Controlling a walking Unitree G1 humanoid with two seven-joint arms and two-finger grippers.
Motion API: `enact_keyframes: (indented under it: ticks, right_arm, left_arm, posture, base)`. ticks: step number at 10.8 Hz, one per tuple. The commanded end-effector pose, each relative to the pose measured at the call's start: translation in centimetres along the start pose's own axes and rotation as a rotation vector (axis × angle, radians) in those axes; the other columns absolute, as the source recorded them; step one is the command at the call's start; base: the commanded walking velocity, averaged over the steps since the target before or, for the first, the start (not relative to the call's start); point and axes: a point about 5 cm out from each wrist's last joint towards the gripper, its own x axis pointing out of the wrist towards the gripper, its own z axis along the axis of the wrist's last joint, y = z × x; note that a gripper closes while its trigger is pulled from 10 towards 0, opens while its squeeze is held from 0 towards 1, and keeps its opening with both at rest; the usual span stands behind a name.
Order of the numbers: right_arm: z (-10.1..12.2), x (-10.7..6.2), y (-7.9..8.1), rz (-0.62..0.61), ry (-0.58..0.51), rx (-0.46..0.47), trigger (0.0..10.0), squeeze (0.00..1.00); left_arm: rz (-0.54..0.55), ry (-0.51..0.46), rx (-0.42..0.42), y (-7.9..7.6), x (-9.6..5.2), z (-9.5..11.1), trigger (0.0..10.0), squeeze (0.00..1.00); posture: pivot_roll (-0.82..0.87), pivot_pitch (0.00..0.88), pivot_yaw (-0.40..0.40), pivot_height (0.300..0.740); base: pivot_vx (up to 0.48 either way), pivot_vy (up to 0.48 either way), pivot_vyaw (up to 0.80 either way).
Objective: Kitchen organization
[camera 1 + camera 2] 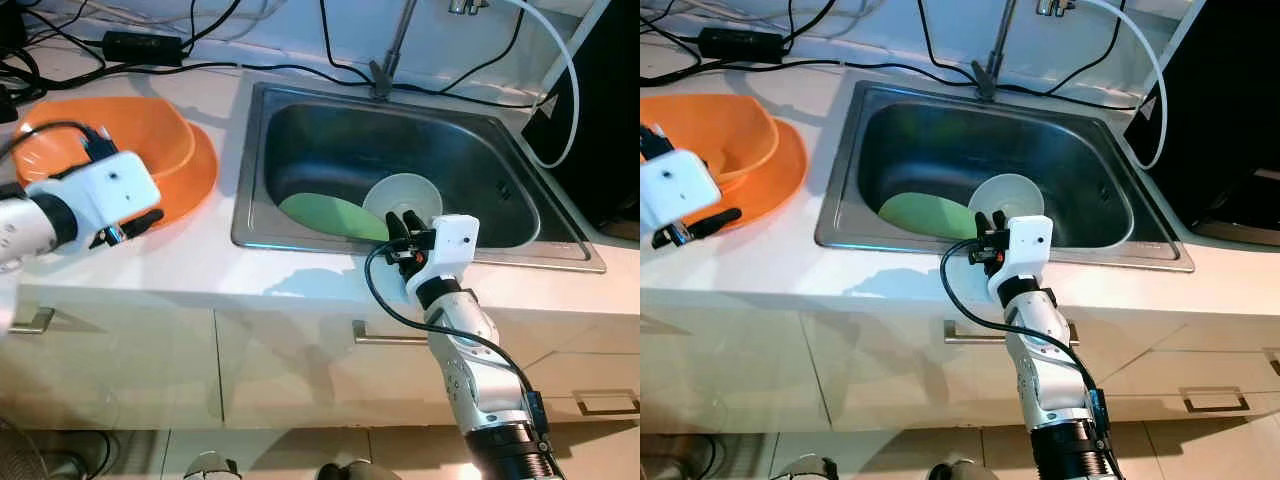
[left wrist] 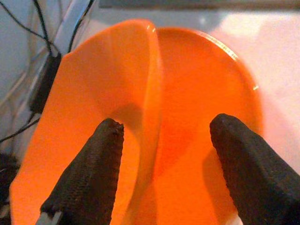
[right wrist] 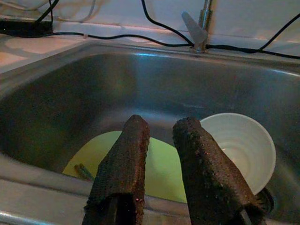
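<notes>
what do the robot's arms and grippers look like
Both arms are silver metal, each ending in a white boxy wrist housing. The right gripper and left gripper each have two long black fingers with a rough, textured surface. A black cable loops along the right forearm.

An orange bowl sits tilted on an orange plate at nine o'clock; a white bowl overlaps a green plate in the sink.
</notes>
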Motion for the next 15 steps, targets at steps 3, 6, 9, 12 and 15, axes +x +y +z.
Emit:
enact_keyframes:
  ticks: [3, 6, 9, 12, 15]
  right_arm:
    - [-0.2, 0.0, -0.5, -0.022, 0.016, -0.006, 10.0, 0.00]
    - [-0.2, -0.1, -0.5, -0.028, 0.017, -0.008, 10.0, 0.00]
    - [-0.3, -0.1, -0.6, -0.037, 0.020, -0.011, 10.0, 0.00]
    - [-0.4, -0.1, -0.6, -0.044, 0.023, -0.012, 10.0, 0.00]
    - [-0.4, -0.1, -0.6, -0.048, 0.026, -0.014, 10.0, 0.00]
  left_arm:
    - [0.122, 0.135, 0.102, 0.6, 1.3, -1.3, 10.0, 0.00]
    - [0.152, 0.116, 0.092, 0.1, 2.6, -0.6, 0.0, 0.00]
    - [0.197, 0.040, 0.096, 0.2, 3.3, 1.0, 0.0, 0.00]
    - [0.212, 0.014, 0.102, 0.5, 3.6, 1.6, 0.0, 0.00]
    - [0.195, -0.001, 0.104, 0.1, 3.8, 1.9, 0.0, 0.00]
  posture:
    - [0.01, 0.077, -0.164, 0.719]
    - [0.00, 0.076, -0.159, 0.719]
    - [0.00, 0.075, -0.160, 0.719]
    - [0.00, 0.075, -0.157, 0.719]
    - [0.00, 0.073, -0.156, 0.719]
  base:
    - [0.000, 0.000, 0.00]
    - [0.000, 0.000, 0.00]
    - [0.000, 0.000, 0.00]
    - [0.000, 0.000, 0.00]
    - [0.000, 0.000, 0.00]
